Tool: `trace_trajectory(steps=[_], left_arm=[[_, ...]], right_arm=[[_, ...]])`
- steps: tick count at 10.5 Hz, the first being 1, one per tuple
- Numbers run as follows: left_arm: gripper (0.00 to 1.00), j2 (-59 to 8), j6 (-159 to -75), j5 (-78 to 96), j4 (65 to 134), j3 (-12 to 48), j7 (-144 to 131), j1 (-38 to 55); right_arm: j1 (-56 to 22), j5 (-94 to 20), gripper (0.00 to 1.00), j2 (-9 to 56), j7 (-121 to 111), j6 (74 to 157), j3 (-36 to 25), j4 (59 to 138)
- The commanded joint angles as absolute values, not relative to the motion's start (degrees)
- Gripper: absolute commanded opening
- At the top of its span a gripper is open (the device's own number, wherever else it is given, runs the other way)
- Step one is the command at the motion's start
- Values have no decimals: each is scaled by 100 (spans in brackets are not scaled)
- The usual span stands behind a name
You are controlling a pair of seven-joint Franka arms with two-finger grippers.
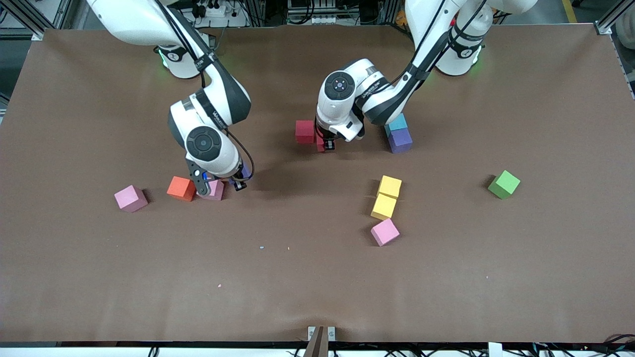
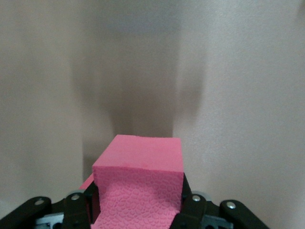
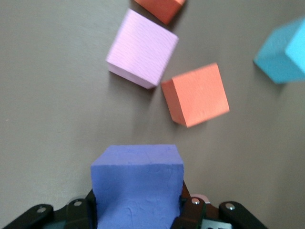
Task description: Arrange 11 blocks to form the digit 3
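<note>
My left gripper [image 1: 325,145] [image 2: 138,212] is shut on a red block [image 1: 320,144] [image 2: 139,183], low and right beside a second red block [image 1: 304,131] on the table. My right gripper [image 1: 239,182] [image 3: 137,212] is shut on a purple block [image 1: 243,171] [image 3: 137,181] next to a pink block [image 1: 214,190] [image 3: 142,48] and an orange block [image 1: 181,188] [image 3: 196,94]. Another orange block [image 3: 159,7] shows only in the right wrist view. A pink block [image 1: 131,198] lies toward the right arm's end. Two yellow blocks [image 1: 390,186] [image 1: 383,206] and a pink one [image 1: 385,232] form a short row. A purple block [image 1: 400,141] lies under the left arm.
A light-blue cube [image 1: 398,122] touches the purple block by the left arm, and another light-blue cube [image 3: 283,52] shows in the right wrist view. A green cube [image 1: 504,184] sits alone toward the left arm's end. The brown table [image 1: 297,277] is bare nearest the front camera.
</note>
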State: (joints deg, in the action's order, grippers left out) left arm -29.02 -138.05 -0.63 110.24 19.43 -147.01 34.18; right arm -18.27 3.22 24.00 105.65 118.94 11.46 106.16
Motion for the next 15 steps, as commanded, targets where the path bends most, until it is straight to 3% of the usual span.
trace_trajectory(steps=[1,8,15], left_arm=[[7,-2891,-13860,-97,11092,1925,-14862,3576],[7,-2856,-13860,-123,11285,1925,-14897,3665],[7,-3005,-14044,-176,11250,1916,-14880,3691]], right_arm=[[-1872,272,0,2259,11546,12722,1326,11212],[-1916,386,0,2250,13383,13166,2240,12058],[-1942,1510,0,2241,14780,13394,2927,12349]])
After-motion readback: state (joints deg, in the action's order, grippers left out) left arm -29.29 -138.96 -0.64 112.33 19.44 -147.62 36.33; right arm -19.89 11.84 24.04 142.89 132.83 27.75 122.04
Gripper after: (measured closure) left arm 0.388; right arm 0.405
